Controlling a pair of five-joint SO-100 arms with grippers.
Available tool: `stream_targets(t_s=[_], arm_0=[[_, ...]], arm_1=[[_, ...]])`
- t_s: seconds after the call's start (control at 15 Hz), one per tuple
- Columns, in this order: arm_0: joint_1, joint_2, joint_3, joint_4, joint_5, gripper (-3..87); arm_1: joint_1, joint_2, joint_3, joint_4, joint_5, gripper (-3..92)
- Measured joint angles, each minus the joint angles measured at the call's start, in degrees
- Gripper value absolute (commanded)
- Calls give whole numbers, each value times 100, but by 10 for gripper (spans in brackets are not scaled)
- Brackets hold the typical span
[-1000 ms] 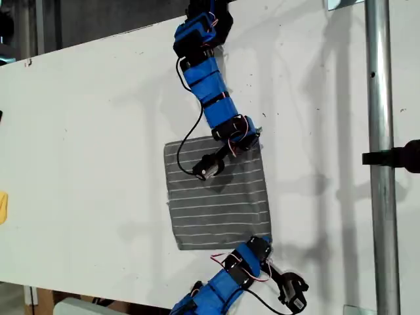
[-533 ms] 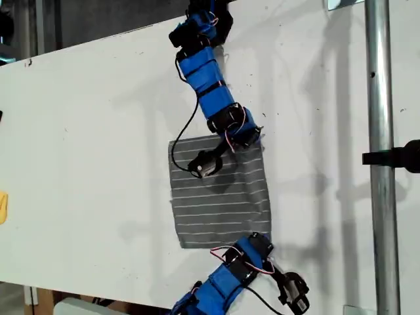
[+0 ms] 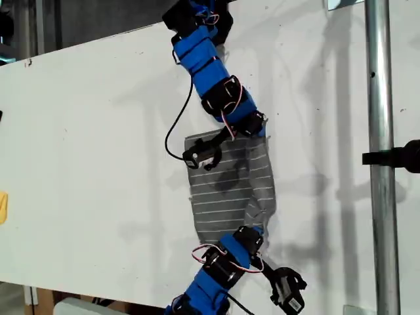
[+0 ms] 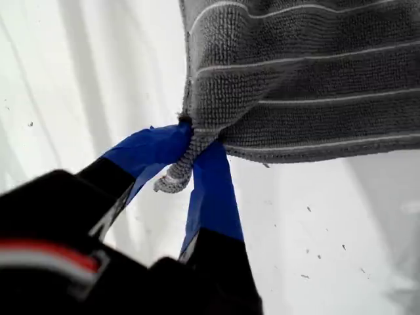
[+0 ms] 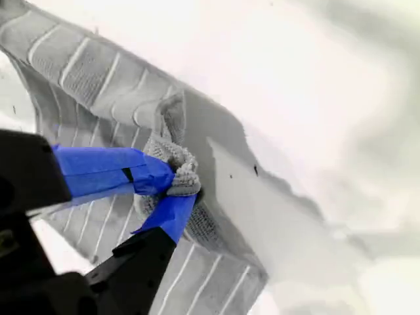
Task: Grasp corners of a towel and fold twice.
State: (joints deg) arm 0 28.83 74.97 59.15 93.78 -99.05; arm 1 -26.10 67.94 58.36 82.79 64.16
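One striped grey towel (image 3: 231, 187) lies on the white table (image 3: 85, 144) between my two arms. My first gripper (image 4: 190, 167) and second gripper (image 5: 172, 190) each pinch one corner (image 4: 172, 180).

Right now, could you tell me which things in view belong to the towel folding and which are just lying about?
Job: towel; its corners, one pinched by my first gripper, one by my second gripper.
Lying about: metal pole; yellow object at the exterior view's left edge.

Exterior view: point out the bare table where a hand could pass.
Free: the broad white table on the exterior view's left of the towel, and a narrower strip between towel and metal pole. Crowded: both arms meet the towel at its upper and lower edges.
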Motion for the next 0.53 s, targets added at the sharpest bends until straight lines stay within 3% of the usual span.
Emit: stream_targets(t_s=[0.27,0.53], arm_0=[[-1055,1160,1758,193,185,-29],[-2777,2197,3498,176,1239,-29]], arm_1=[[1248,123,668,35,-580,-3],[2953,176,835,-123,-2057,-3]])
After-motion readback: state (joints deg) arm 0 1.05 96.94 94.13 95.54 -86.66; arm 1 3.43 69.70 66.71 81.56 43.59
